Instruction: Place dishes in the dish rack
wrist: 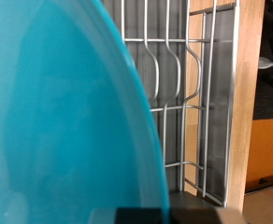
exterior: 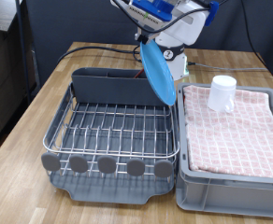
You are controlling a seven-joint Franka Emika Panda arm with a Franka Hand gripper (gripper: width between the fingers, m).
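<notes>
One blue plate over unlabelled dish rack

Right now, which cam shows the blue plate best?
Exterior view: the whole blue plate shows, tilted on edge under the gripper, above the dish rack. Wrist view shows only part of its face and curved rim, with rack wires behind.

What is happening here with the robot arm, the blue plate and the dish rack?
The gripper holds the blue plate on edge, tilted, in the air above the dish rack, near the rack's side towards the exterior view's right. No dishes show on the rack's wires. The white cup sits upside down on the pink checked cloth over the grey crate, at the exterior view's right. In the wrist view the plate fills most of the picture, with rack wires beyond it.
</notes>
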